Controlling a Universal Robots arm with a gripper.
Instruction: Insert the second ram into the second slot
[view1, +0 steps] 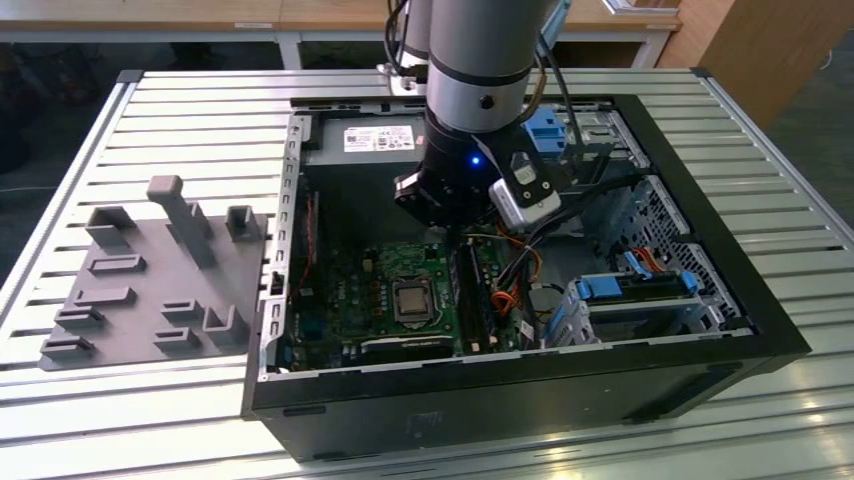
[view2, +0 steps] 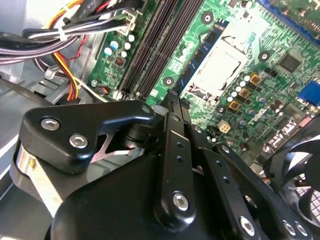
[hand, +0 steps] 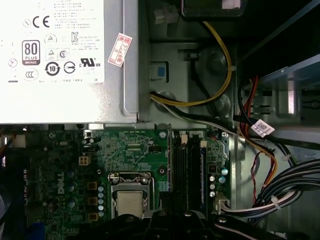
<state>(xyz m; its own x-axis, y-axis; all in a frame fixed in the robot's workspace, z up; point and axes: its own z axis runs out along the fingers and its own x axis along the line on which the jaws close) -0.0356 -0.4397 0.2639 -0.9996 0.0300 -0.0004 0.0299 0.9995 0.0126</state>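
Pincer (view1: 458, 232) hangs over slots (hand: 187, 165) between socket (hand: 130, 202) and cables (hand: 292, 185).

One computer case (view1: 534, 378), one gray fixture (view1: 140, 300)

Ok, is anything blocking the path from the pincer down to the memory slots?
Nothing visible does. The pincer hangs above the memory slots, and the cable bundle lies beside them, not across them.
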